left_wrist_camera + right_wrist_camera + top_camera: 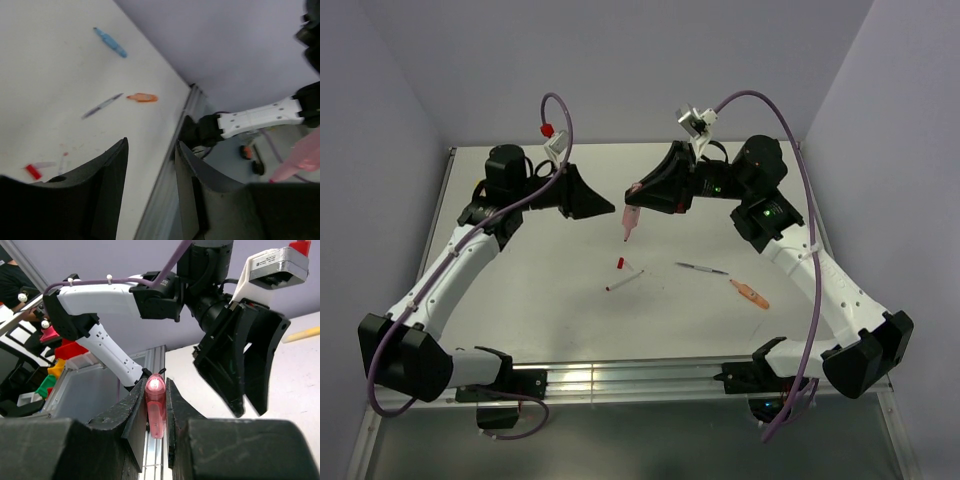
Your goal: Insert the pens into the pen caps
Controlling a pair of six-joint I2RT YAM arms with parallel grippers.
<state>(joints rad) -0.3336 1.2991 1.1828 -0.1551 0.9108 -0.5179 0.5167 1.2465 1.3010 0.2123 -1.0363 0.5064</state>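
- The blue pen [110, 42] shows only in the left wrist view. From above it is out of sight.
- A yellow pen [302, 333] is cut off by the edge of the right wrist view, so its shape is hard to make out.
- The white pen [625, 281] is blurred in the left wrist view.
- Pens counted: six. The orange pen [750, 293], the grey pen [701, 268] and the white, blue and yellow ones lie on the table [540, 330]. The pink pen [155, 407] is held above it.
- Caps counted: one red cap [620, 263], just beside the white pen.
- The right gripper [638, 198] is clamped on the pink pen.
- The left gripper [151, 150] has its jaws apart, with nothing visible between them.
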